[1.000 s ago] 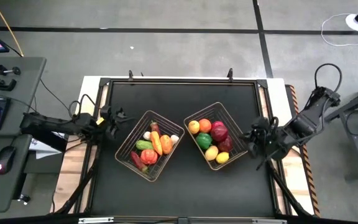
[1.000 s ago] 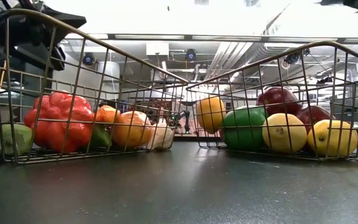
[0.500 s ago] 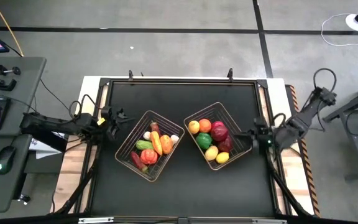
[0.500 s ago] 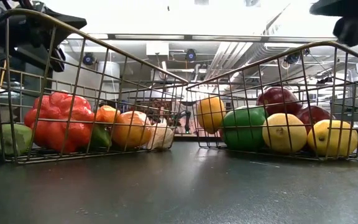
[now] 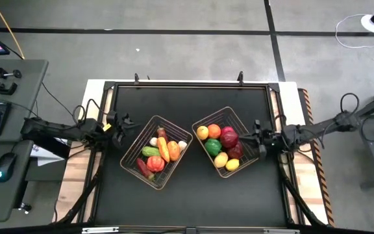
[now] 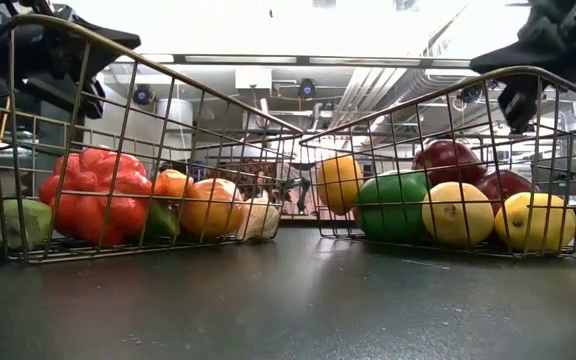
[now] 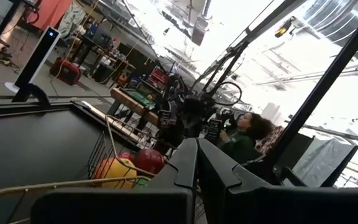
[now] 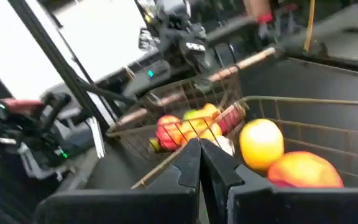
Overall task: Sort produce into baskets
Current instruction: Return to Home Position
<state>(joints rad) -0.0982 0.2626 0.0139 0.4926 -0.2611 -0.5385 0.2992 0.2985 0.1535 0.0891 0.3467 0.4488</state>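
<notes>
Two copper wire baskets stand side by side on the black table. The left basket (image 5: 154, 151) holds a red pepper (image 6: 93, 195), a carrot, green and white pieces. The right basket (image 5: 226, 141) holds a yellow-orange fruit (image 8: 261, 142), a green one (image 6: 393, 205), dark red apples and lemons (image 6: 456, 213). My left gripper (image 5: 121, 127) is shut and empty just left of the left basket. My right gripper (image 5: 257, 138) is shut and empty at the right basket's right rim.
The table's raised frame (image 5: 187, 84) runs around the black surface. Free black surface lies in front of and behind the baskets. A desk with a keyboard and mouse (image 5: 2, 168) stands off the table's left. A person (image 7: 248, 134) shows beyond the table in the left wrist view.
My right arm has stretched out flat and come down, and its gripper has moved a little toward the table's left, up to the right basket's right rim. The baskets and produce have stayed where they were.
</notes>
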